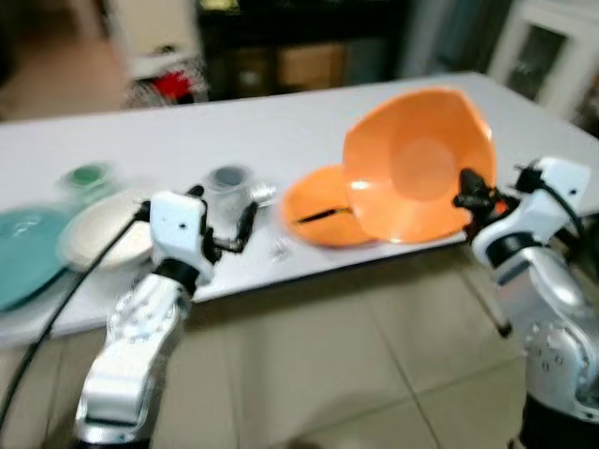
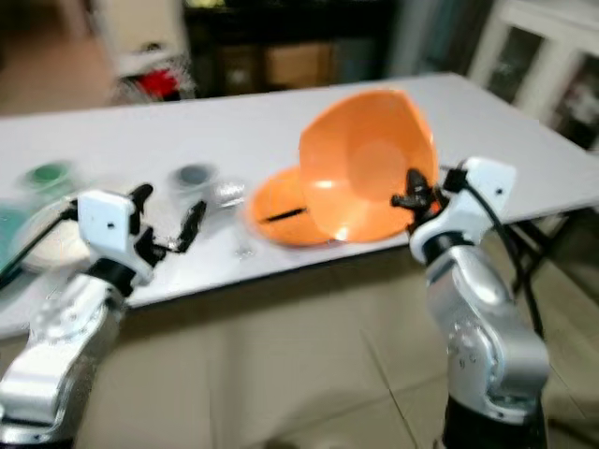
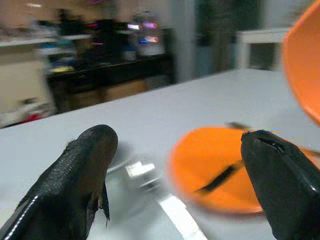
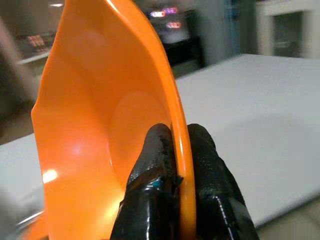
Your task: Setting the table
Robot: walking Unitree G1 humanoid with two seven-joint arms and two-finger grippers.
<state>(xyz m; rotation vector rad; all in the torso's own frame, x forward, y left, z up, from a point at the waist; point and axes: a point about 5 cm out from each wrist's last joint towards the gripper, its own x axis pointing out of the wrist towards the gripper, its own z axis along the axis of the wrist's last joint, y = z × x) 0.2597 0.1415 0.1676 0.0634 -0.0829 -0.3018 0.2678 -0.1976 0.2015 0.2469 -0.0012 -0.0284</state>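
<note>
**Right fingers clamping the orange bowl by its rim**

While the head views are blurring slightly, I am reading the right gripper (image 4: 172, 165) as closed on the rim of the orange bowl (image 1: 421, 168), one finger inside and one outside. I am seeing the bowl tilted on edge above the white surface (image 1: 281, 131), its hollow facing the camera. Just beside it an orange plate (image 1: 318, 215) is lying flat with a dark utensil (image 1: 323, 216) on it. The left gripper (image 3: 175, 165) is hovering at the surface's near edge, fingers wide apart and holding nothing. A cream plate (image 1: 103, 234) and a teal plate (image 1: 23, 248) are sitting further left.
</note>
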